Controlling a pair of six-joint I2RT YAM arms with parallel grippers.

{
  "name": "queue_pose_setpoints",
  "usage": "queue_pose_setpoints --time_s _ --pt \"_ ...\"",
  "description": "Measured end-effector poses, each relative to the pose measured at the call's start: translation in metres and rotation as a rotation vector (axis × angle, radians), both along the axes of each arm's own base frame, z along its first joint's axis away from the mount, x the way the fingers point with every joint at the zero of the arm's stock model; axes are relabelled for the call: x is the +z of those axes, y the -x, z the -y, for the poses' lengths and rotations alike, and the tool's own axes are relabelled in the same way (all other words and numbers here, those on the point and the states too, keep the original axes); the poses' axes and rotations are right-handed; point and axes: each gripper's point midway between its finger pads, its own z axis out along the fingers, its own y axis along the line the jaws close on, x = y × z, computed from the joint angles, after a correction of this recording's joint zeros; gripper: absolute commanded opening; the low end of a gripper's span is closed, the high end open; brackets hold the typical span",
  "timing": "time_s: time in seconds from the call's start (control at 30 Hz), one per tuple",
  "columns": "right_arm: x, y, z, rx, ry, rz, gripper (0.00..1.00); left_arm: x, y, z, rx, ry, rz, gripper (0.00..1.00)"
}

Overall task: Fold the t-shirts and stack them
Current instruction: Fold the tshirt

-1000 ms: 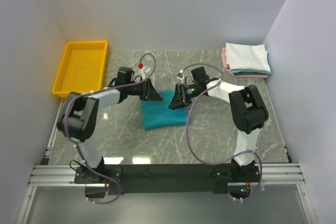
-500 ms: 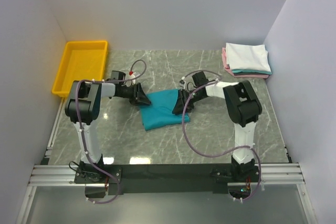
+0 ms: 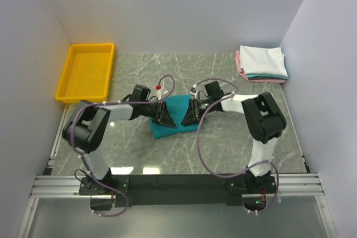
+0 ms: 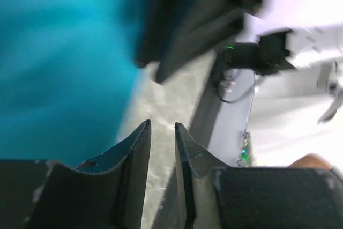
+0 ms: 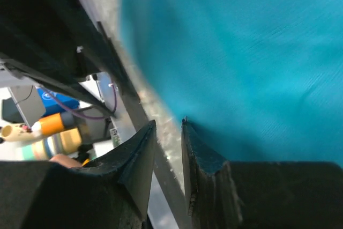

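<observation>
A teal t-shirt (image 3: 177, 104) lies folded in the middle of the marble table (image 3: 234, 137). Both grippers press low over it, facing each other. My left gripper (image 3: 165, 116) is on its left half and my right gripper (image 3: 188, 116) on its right half. In the left wrist view the left gripper (image 4: 162, 124) has a narrow gap with only table showing through, and the teal cloth (image 4: 59, 63) fills the left side. In the right wrist view the right gripper (image 5: 169, 122) is also narrowly open and holds nothing; its right finger edges the teal cloth (image 5: 241, 52). A stack of folded t-shirts (image 3: 262, 61), white on top, sits at the back right.
A yellow plastic bin (image 3: 86, 71) stands at the back left by the wall. White walls close in the table on three sides. The arm bases and a metal rail (image 3: 178, 185) run along the near edge.
My left gripper has moved over the cloth toward the near edge of the table. The right gripper has dropped lower on the shirt. Both pairs of jaws have narrowed.
</observation>
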Motion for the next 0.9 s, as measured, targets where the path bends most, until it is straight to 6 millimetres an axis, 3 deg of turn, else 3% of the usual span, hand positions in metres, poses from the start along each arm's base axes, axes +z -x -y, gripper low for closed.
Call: queue_pose_setpoints --time_s 0.13,0.17,0.3,0.47,0.6,0.77,0.9 --pt "-0.037 0.002 -0.004 0.009 0.055 -0.087 0.32 -0.063 -0.001 -0.006 0.048 -0.122 -0.165 0.31" --pt "-0.045 0.005 -0.004 0.010 0.066 -0.116 0.32 -0.068 0.002 -0.009 0.041 -0.118 -0.221 0.30" --pt "-0.047 0.006 0.000 0.004 0.055 -0.150 0.33 -0.068 -0.010 -0.018 0.047 -0.125 -0.259 0.31" --pt "-0.047 0.000 0.000 -0.013 0.051 -0.142 0.32 -0.066 -0.043 -0.039 0.088 -0.148 -0.232 0.33" --pt "-0.046 -0.021 -0.004 -0.029 0.051 -0.111 0.30 -0.062 -0.071 -0.046 0.085 -0.187 -0.125 0.35" --pt "-0.033 -0.039 0.006 -0.065 0.069 -0.035 0.29 -0.047 -0.062 -0.054 0.029 -0.177 -0.029 0.39" --pt "0.005 -0.032 0.010 -0.074 0.033 0.036 0.31 -0.006 -0.043 -0.058 -0.003 -0.106 0.049 0.39"
